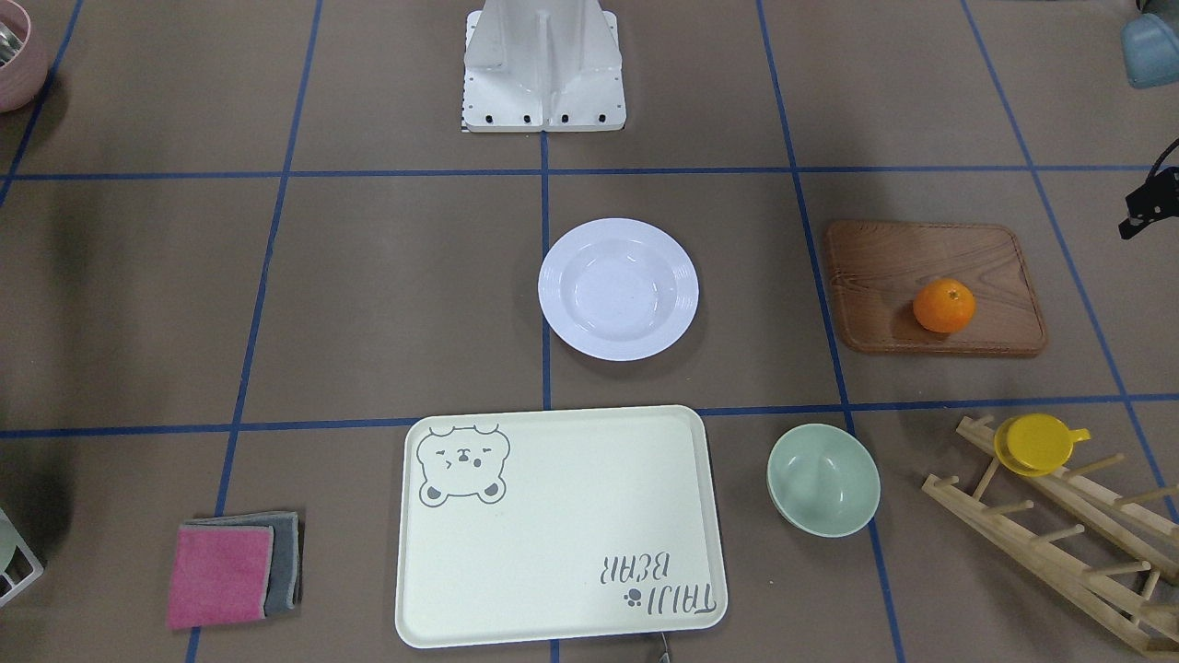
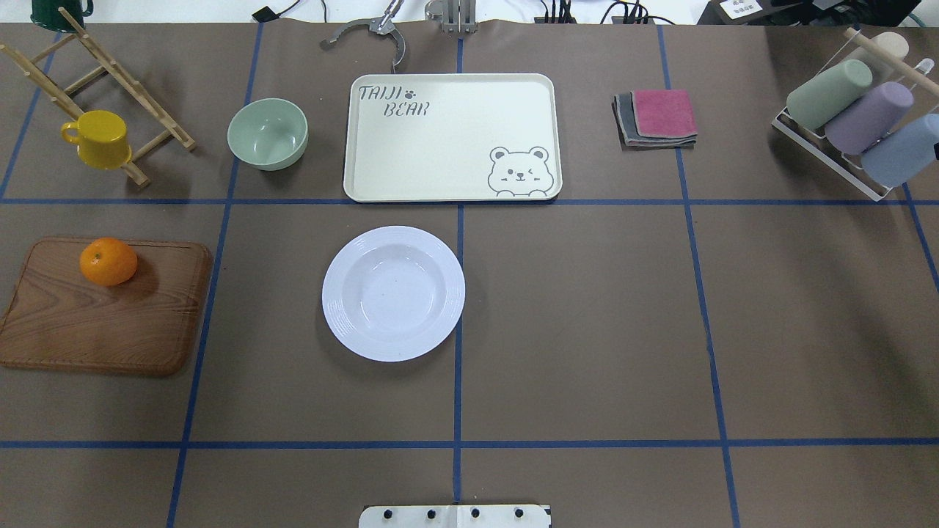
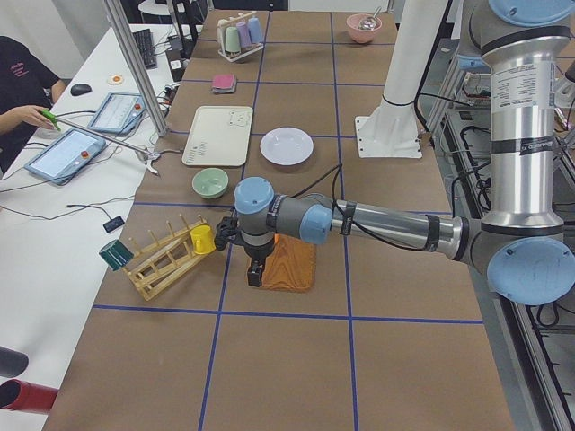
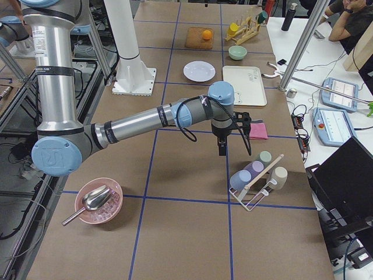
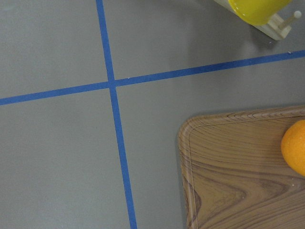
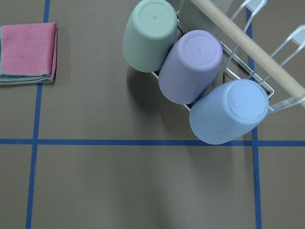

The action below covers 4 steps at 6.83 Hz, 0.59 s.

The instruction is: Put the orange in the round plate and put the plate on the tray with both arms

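Note:
The orange [image 1: 944, 306] [image 2: 108, 261] rests on a brown wooden board [image 2: 103, 315]; its edge shows in the left wrist view [image 5: 295, 152]. The round plate [image 1: 618, 288] [image 2: 393, 293] lies empty at mid-table. Beyond it the tray [image 1: 553, 534] [image 2: 440, 147] is bare. My left gripper [image 3: 255, 277] hangs over the board's outer end, apart from the orange. My right gripper [image 4: 222, 149] hovers near the cup rack, far from the plate. Both are open.
A pale-green bowl [image 1: 822, 479] sits beside the tray. A wooden rack holds a yellow cup [image 1: 1041, 442]. Folded cloths [image 1: 230, 571] lie on the tray's other side. A wire rack of tumblers [image 2: 858, 117] stands far right. A pink bowl [image 4: 98, 201] holds a scoop.

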### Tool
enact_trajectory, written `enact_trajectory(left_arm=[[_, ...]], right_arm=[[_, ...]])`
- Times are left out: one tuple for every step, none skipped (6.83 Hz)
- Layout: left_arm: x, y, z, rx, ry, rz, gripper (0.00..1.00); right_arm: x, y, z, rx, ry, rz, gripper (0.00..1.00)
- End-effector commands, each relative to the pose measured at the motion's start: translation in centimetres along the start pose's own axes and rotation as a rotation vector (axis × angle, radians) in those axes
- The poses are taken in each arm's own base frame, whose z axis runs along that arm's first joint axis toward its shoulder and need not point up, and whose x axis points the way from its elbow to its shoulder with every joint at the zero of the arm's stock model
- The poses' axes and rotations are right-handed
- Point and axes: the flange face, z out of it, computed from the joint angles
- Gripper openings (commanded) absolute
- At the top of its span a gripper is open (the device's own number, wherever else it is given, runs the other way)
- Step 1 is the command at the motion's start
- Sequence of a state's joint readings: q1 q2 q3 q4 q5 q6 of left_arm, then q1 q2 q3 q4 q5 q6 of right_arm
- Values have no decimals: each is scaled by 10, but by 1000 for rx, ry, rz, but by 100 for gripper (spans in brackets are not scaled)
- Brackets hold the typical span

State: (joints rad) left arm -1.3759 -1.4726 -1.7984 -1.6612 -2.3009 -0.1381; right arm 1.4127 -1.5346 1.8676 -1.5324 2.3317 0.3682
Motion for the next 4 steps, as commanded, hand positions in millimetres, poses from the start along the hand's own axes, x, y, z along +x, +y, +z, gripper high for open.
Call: enact_trajectory(left_arm=[[0, 1, 0, 0, 0, -2, 99], [0, 1, 0, 0, 0, -2, 99], [2, -2, 0, 1, 2, -1, 99], [6, -4, -1, 3, 4, 0, 99]], right_arm=[[-1, -1, -2, 4, -1, -8, 100], [-2, -4, -1, 4, 0, -2, 100], [-7, -4, -5, 11, -8, -8, 100], [-25, -13, -18, 36, -32, -30, 100]])
